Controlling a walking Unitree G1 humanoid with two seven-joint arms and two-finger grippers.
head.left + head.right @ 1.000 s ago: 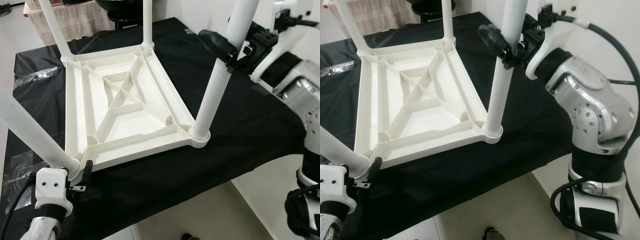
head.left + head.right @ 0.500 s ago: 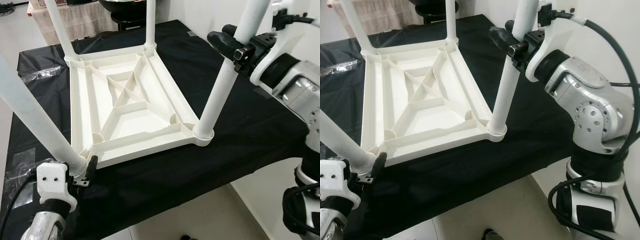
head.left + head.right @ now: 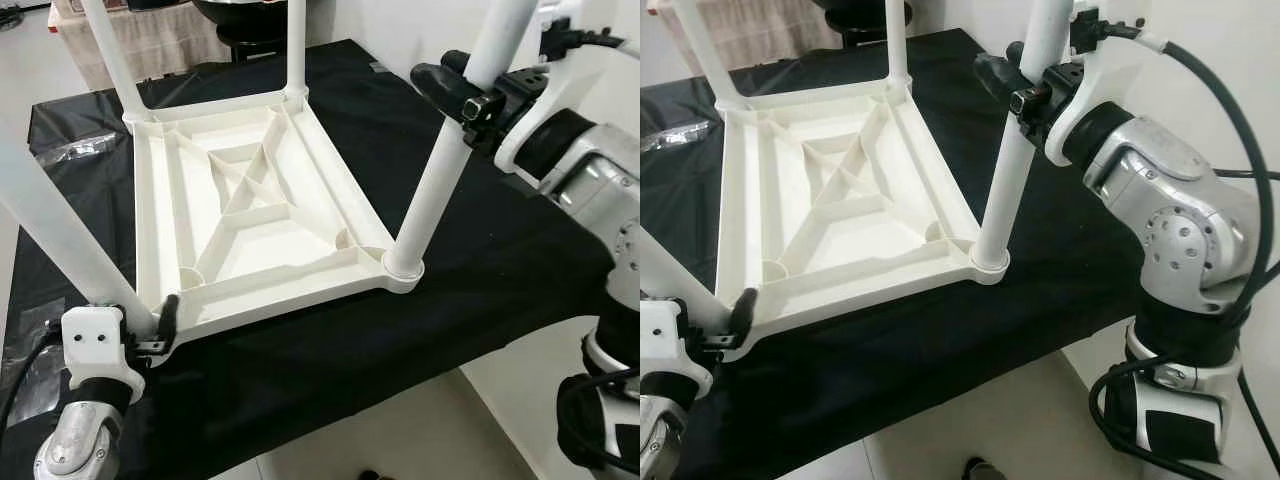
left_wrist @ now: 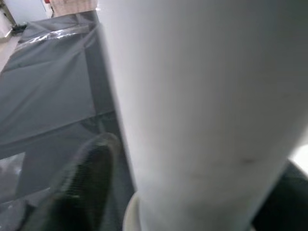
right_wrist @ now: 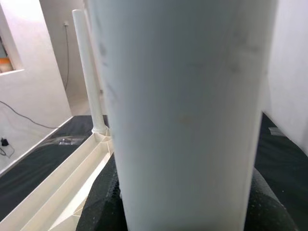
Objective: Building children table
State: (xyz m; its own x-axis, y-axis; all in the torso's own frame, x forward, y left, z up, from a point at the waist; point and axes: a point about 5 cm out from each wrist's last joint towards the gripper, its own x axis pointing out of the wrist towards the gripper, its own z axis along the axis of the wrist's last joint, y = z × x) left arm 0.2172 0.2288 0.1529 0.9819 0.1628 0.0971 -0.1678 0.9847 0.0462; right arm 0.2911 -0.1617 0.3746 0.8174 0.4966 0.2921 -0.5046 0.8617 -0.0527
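Observation:
A white plastic children's table top (image 3: 250,215) lies upside down on a black cloth, ribs facing up, with a white leg standing in each corner. My right gripper (image 3: 468,92) is shut on the near right leg (image 3: 440,170), halfway up; that leg (image 5: 183,110) sits close between the fingers in the right wrist view. My left gripper (image 3: 150,322) is open around the near left leg (image 3: 50,230) just above its socket, and one black finger (image 4: 82,185) shows beside the leg (image 4: 202,106) in the left wrist view. The two far legs (image 3: 295,45) stand upright.
The black cloth (image 3: 480,250) covers a worktable whose near edge (image 3: 380,385) runs across the front, with light floor below. Clear tape is stuck on the cloth at the far left. A draped cloth (image 3: 165,40) hangs beyond the table.
The view has swayed slightly. The near right leg has tilted a little with my right gripper on it. My left gripper has moved a little, open, low around the near left leg.

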